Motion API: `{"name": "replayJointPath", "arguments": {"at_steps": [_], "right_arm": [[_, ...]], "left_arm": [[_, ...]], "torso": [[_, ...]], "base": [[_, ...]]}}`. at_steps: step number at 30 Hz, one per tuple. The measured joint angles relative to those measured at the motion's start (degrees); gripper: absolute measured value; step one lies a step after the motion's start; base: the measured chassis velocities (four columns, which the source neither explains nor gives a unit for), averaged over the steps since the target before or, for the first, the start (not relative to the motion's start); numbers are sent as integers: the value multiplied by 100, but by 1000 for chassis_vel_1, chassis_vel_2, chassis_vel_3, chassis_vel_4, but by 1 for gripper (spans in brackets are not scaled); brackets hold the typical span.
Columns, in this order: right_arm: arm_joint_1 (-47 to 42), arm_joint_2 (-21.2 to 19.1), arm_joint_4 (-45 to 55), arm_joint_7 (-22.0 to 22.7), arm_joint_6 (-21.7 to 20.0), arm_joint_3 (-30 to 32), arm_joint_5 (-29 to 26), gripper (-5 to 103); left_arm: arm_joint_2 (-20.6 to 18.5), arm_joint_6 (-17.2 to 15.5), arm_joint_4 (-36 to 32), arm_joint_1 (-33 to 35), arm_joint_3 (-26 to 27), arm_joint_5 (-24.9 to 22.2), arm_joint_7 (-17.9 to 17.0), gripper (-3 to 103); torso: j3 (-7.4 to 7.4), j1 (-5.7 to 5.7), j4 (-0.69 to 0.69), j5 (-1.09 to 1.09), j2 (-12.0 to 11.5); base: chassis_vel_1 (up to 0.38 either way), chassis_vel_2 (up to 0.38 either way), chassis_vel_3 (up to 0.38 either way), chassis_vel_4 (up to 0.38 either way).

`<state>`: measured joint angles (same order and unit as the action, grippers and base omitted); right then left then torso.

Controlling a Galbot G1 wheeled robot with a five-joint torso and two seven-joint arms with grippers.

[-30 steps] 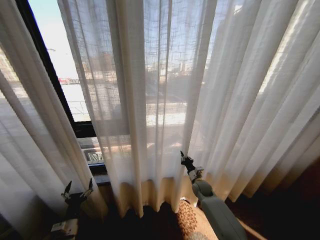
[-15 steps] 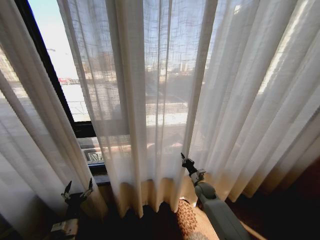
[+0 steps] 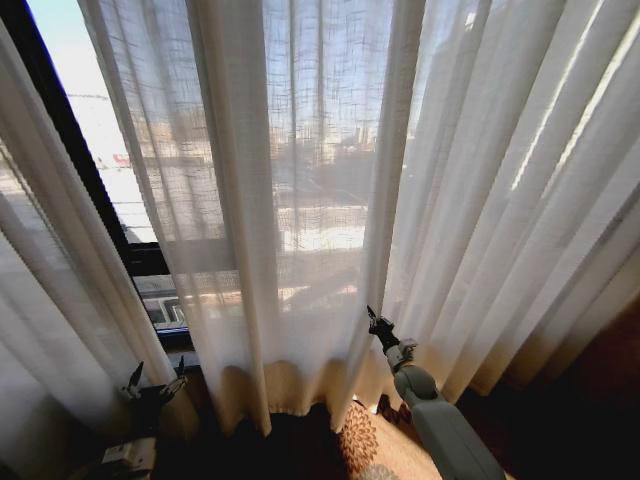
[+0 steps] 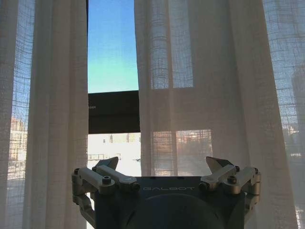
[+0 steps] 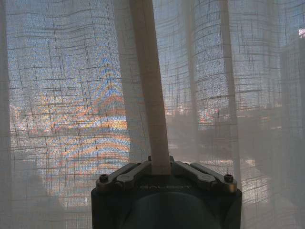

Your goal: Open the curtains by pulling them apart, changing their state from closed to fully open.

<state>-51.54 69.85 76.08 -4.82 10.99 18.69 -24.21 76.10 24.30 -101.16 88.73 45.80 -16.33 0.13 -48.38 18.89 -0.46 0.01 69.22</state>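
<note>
Right pincer (image 3: 373, 318), clenched on a pleated fold of the curtains (image 3: 330, 200), seen low and right of centre in the head view; in the right wrist view the same pincer (image 5: 160, 168) pinches a narrow vertical fold that rises straight up from between its fingers (image 5: 128, 172). Left pincer (image 3: 155, 375), released and holding nothing, low at the left beside the left curtain panel; its wrist view shows the spread fingers (image 4: 102, 174) facing a gap between the panels. The curtains hang floor-length across the window, with the dark window frame (image 3: 70, 150) and sky exposed in the gap at left. A patterned rug (image 3: 365, 450) lies on the floor below the right arm.
</note>
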Motion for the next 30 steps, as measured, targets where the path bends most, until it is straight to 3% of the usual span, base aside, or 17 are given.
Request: {"name": "replayJointPath", "arguments": {"at_steps": [30], "right_arm": [[-73, -60, -91, -188, 62, 195, -28, 0]], "left_arm": [[0, 0, 0, 0, 0, 0, 0, 100]], "torso": [[0, 0, 0, 0, 0]], "base": [[-348, -350, 357, 340]]}}
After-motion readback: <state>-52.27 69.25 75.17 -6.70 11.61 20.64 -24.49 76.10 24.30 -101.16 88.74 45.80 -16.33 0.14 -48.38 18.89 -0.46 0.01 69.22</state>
